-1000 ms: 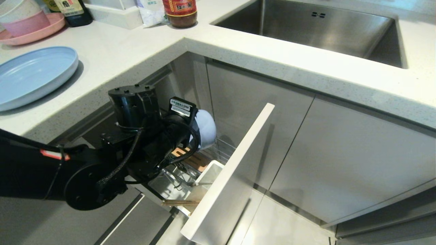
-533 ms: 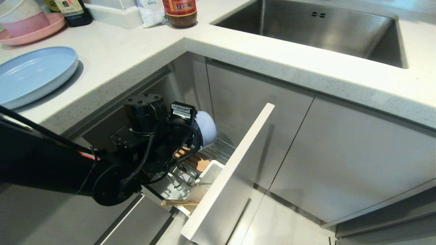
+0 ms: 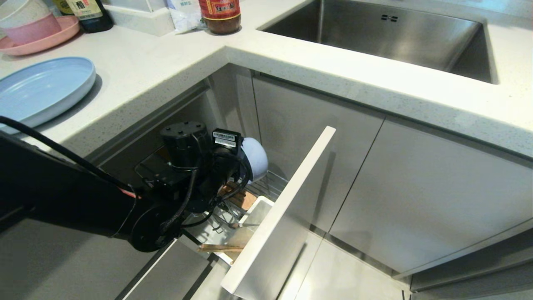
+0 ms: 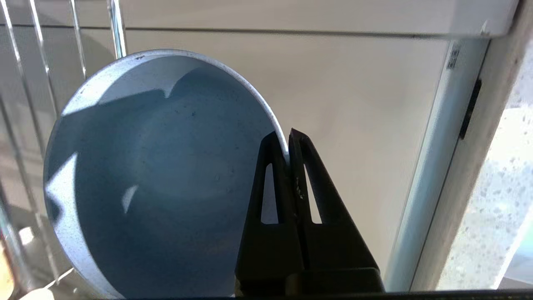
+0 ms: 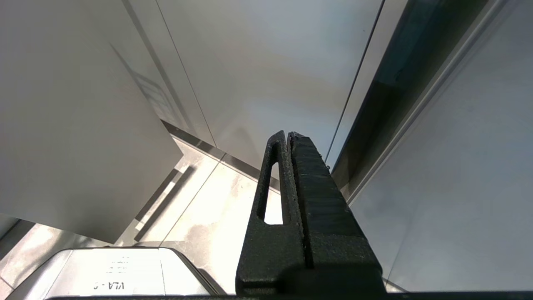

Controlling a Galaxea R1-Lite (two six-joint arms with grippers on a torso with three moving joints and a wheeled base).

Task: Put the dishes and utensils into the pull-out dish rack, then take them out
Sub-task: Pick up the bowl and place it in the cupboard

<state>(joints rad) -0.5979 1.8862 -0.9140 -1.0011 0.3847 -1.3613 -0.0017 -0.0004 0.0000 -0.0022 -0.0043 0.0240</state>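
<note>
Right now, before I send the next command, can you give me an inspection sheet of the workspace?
Surface: pale speckled countertop.
Job's things: light blue plate on the counter; bowl tilted on edge over the pulled-out dish rack; chopsticks in the rack.
Clutter: pink plate, stacked bowls, bottles.
End effectors: left end effector shut on the bowl's rim; right end effector shut, idle by the cabinets.
Cables: black cable along the left arm.
Surroundings: steel sink, grey cabinet fronts.
</note>
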